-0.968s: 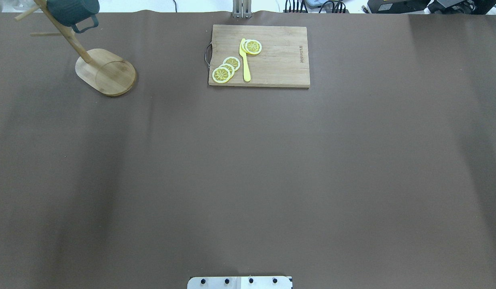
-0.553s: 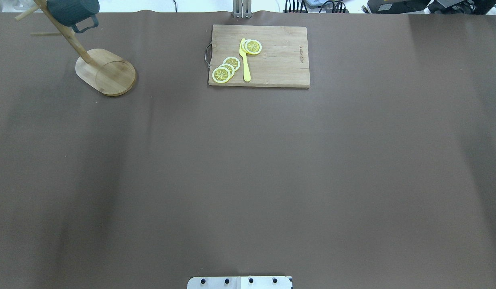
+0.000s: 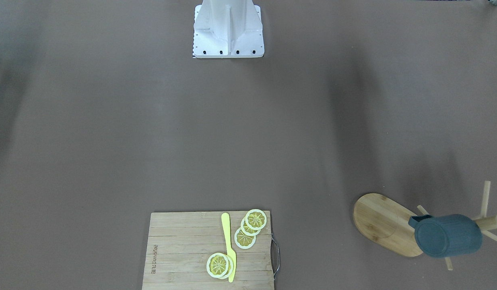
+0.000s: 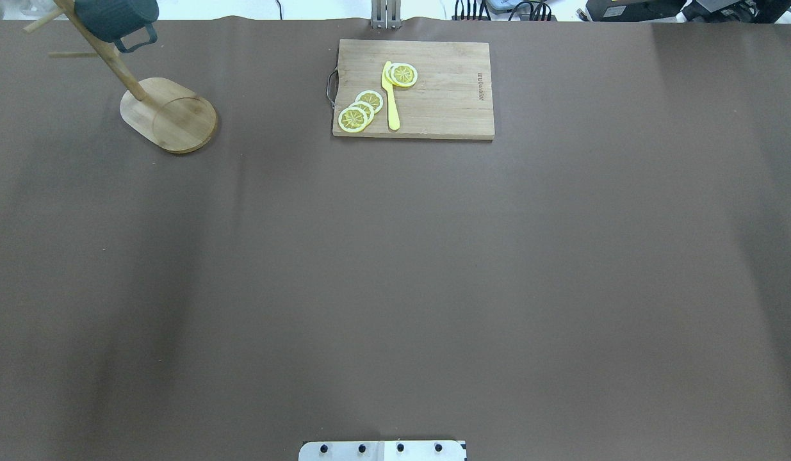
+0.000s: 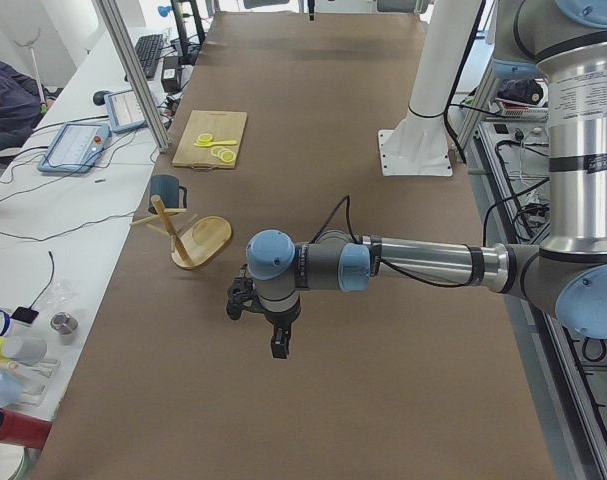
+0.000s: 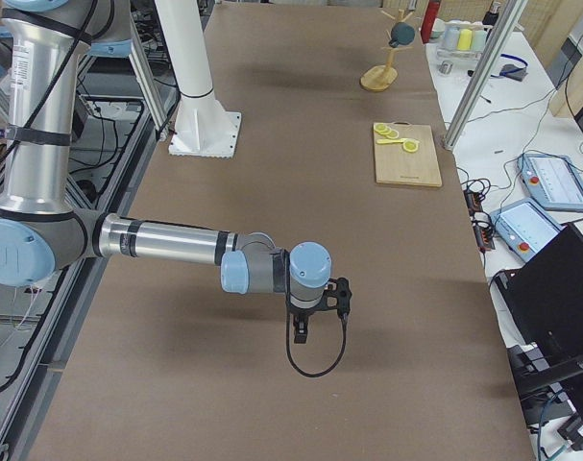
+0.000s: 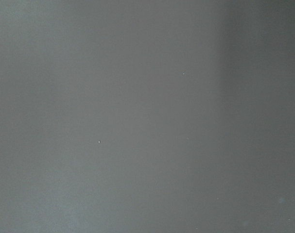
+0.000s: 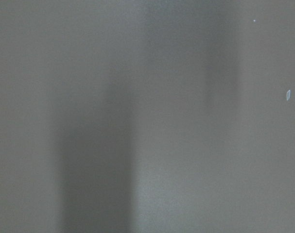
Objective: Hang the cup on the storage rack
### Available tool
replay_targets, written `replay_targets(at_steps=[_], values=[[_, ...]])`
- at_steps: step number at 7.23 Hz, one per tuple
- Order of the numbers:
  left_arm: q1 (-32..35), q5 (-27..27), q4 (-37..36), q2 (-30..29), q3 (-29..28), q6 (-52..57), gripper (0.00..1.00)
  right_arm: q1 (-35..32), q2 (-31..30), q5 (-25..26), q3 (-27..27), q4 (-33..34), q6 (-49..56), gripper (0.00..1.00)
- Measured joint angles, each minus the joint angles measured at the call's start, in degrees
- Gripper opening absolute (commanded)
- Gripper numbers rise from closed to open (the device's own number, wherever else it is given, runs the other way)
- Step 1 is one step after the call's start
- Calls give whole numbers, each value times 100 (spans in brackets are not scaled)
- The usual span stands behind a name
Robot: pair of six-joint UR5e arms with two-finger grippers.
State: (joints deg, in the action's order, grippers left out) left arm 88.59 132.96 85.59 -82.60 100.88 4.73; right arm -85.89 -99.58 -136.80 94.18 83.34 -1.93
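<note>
A wide brown surface (image 4: 395, 288) fills the overhead frame, bare across its middle and lower half. In the side views the left arm (image 5: 413, 265) and the right arm (image 6: 166, 240) reach out level above that open stretch. Each wrist points down, and each wrist camera shows nothing but brown covering.

Whether the left end effector (image 5: 279, 346) and the right end effector (image 6: 301, 331) are spread or pressed together cannot be told from these angles. Neither appears to carry anything.

A cutting board (image 4: 433, 96) lies at top centre of the overhead frame. A rack (image 4: 171, 118) stands at upper left, on an oval base that likely steadies its leaning load.

A cup (image 3: 447, 235) hangs tilted on the rack, off the surface, at lower right of the front-facing frame. Its handle loop looks free of any peg, so it seems to sit mouth-first over one.

The cup is well apart from both end effectors, so the hanging appears done.

Lemon slices (image 4: 360, 110) and a yellow knife (image 4: 391, 102) rest on the board.
</note>
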Motion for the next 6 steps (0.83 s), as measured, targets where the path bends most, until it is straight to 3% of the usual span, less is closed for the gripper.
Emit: replay_targets(at_steps=[6], values=[[0, 2, 124, 42, -16, -9, 99, 6, 7, -4, 28, -10, 6, 100]])
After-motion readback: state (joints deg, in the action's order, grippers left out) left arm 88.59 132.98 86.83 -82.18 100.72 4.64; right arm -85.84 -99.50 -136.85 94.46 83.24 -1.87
